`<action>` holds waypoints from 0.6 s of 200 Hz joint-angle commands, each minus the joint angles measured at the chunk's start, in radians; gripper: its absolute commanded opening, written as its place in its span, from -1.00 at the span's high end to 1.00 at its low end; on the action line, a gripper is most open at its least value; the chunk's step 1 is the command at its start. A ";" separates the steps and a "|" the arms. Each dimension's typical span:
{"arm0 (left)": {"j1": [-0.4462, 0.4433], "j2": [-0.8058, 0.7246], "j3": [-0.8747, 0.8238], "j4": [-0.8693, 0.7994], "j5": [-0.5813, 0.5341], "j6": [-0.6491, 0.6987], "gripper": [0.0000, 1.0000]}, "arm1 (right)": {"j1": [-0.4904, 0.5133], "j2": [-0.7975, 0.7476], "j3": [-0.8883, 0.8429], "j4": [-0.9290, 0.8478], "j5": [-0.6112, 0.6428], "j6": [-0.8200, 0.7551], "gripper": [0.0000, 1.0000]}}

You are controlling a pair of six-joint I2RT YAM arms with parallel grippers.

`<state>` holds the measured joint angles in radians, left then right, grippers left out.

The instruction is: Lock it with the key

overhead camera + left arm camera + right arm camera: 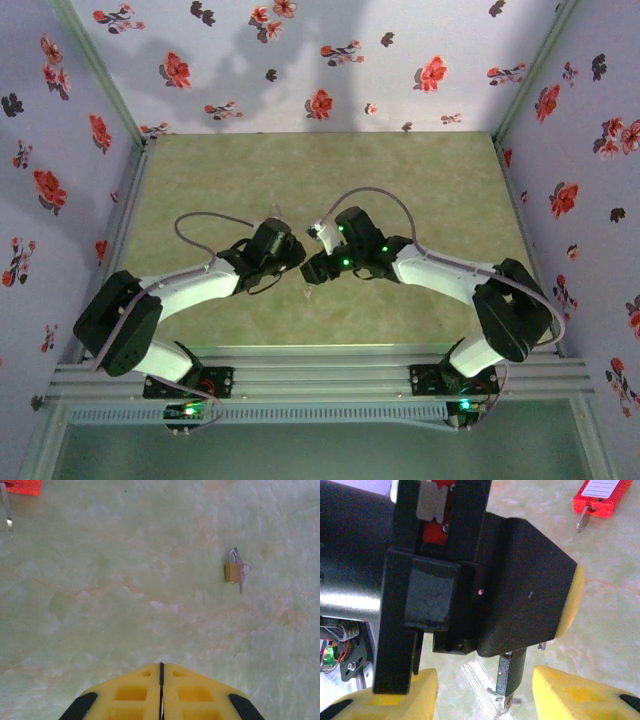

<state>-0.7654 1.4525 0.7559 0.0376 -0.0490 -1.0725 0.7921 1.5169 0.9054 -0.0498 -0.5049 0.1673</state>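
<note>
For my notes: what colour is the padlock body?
Brass-gold; the padlock shows best in left wrist view.

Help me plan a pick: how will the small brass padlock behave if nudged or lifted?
The padlock lies flat, so it probably won't roll or tip. Smooth table suggests sliding when pushed. Its ringed keys would likely dangle.

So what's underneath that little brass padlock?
Just the green marbled tabletop: the brass padlock lies flat on it, with keys on a ring against its side. Whatever might be beneath its body is hidden.
</note>
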 commanded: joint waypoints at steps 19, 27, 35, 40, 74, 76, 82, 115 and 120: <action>0.018 -0.017 -0.004 -0.002 -0.006 -0.012 1.00 | 0.006 -0.055 -0.048 0.035 0.040 0.013 -0.11; 0.018 -0.020 -0.003 -0.004 -0.003 -0.009 1.00 | 0.006 -0.059 -0.059 0.047 0.041 0.020 -0.10; 0.018 -0.020 0.000 -0.009 -0.002 -0.006 1.00 | 0.009 -0.058 -0.067 0.055 0.039 0.027 -0.09; 0.018 -0.020 0.004 -0.013 -0.002 -0.006 1.00 | 0.010 -0.057 -0.070 0.060 0.042 0.030 -0.09; 0.018 -0.012 0.016 -0.016 0.010 -0.007 1.00 | 0.038 -0.049 -0.081 0.074 0.118 0.026 -0.07; 0.018 -0.012 0.016 -0.016 0.011 -0.008 1.00 | 0.040 -0.048 -0.080 0.073 0.122 0.026 -0.07; 0.018 -0.013 0.017 -0.016 0.013 -0.009 1.00 | 0.044 -0.043 -0.078 0.076 0.137 0.024 -0.07; 0.018 -0.019 0.019 -0.020 0.017 -0.011 1.00 | 0.060 0.007 -0.059 0.083 0.201 0.029 -0.01; 0.017 -0.020 0.017 -0.020 0.017 -0.012 1.00 | 0.064 0.015 -0.055 0.086 0.207 0.029 -0.01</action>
<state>-0.7544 1.4521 0.7563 0.0223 -0.0463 -1.0721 0.8410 1.4879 0.8318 0.0074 -0.3710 0.1856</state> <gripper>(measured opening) 0.094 0.510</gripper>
